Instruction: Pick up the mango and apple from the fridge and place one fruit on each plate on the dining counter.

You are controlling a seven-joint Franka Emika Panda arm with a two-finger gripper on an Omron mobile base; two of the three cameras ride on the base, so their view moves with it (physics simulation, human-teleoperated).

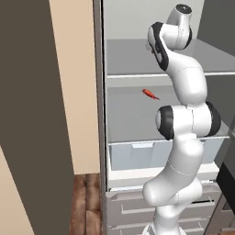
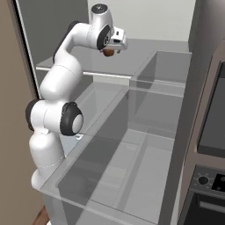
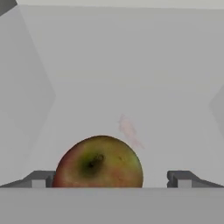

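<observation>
Straddling the apple [image 3: 99,161] on the fridge [image 1: 137,59] shelf, claw [image 3: 112,178] spread wide, red pepper [image 1: 149,94] below.

Lighting's flat and even everywhere, no obvious source and no glare. The fridge [image 1: 137,59] interior is pale grey with soft shading only, no hard shadows. Everything's a bit soft and low-res. Just ahead of the end effector [image 3: 111,179] the apple [image 3: 99,162] looks slightly fuzzy, stem dimple dark.
</observation>
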